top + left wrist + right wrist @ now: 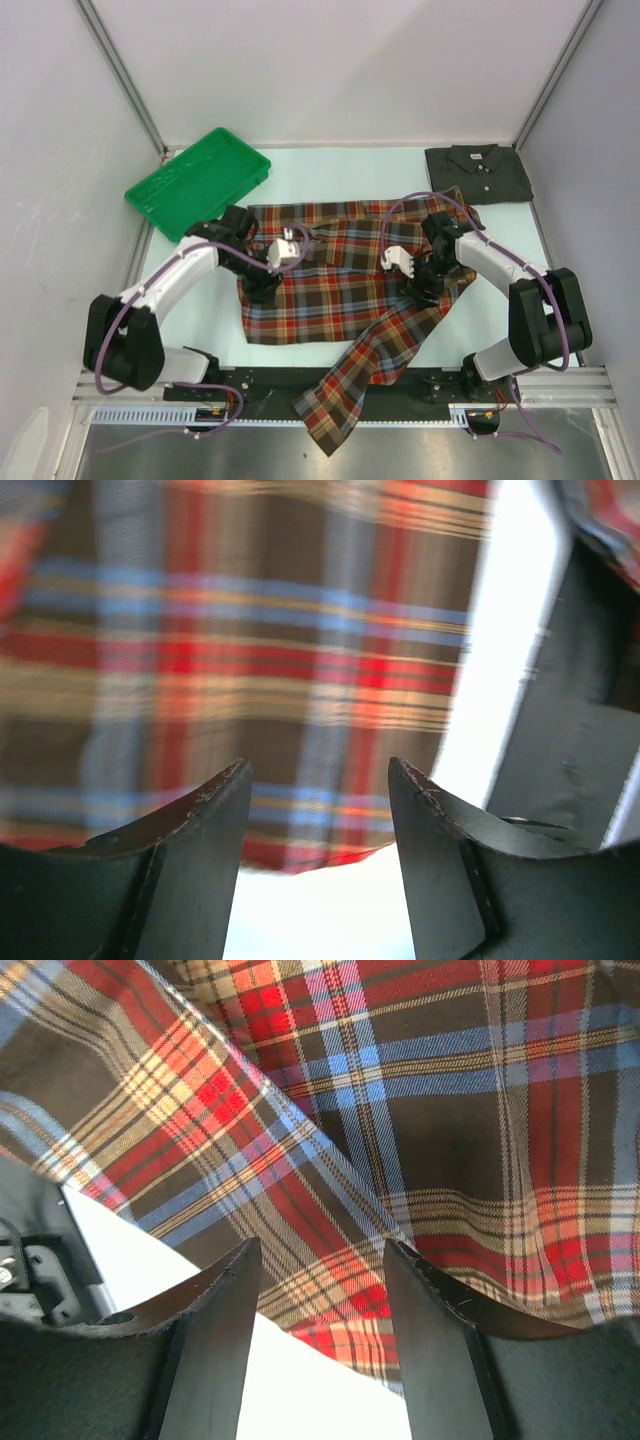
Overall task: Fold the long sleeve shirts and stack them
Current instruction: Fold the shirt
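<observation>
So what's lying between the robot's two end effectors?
The plaid shirt: its cloth fills the whole stretch from the left end effector to the right end effector. The top view shows it.

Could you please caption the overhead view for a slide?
Left pincer and right pincer, both open, over the plaid shirt; grey shirt folded far right.
</observation>
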Robot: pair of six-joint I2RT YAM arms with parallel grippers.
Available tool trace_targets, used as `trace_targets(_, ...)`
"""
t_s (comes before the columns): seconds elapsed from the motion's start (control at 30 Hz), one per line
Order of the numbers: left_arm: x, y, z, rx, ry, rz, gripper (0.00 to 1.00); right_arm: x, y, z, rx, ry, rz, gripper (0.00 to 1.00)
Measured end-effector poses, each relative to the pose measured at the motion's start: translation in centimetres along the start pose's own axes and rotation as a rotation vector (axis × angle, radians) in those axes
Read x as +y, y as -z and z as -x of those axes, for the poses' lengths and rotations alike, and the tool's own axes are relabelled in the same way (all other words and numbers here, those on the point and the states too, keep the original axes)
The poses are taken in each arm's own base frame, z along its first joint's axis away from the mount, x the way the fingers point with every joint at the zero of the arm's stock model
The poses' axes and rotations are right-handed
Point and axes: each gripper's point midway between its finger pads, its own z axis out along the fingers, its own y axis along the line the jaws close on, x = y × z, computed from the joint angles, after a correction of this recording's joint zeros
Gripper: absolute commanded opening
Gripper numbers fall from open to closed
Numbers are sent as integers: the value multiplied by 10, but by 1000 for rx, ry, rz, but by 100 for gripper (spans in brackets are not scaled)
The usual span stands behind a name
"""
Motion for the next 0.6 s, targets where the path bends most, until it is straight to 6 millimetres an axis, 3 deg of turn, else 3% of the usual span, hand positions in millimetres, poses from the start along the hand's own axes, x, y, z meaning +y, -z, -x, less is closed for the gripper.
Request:
trace_targets(0.13, -40, -9, 0, -2, -99, -61, 63, -9, -6, 1, -8, 23, -34, 59)
trace_targets(0.2, -49, -10, -4, -6, -113, -68, 64, -17, -8, 4, -18, 36, -59, 59)
trace_targets(0.47, -55, -15, -13, -6, -116, -65, 65, -20, -23, 18, -17, 104, -55, 55)
trace_targets(0.57, -54, -15, -12, -10, -130, -58, 64, -12, -29, 16, -4, 134, -28, 47)
trace_targets(0.6, -54, -16, -12, -9, -132, -58, 64, -10, -30, 15, 2, 139, -22, 37)
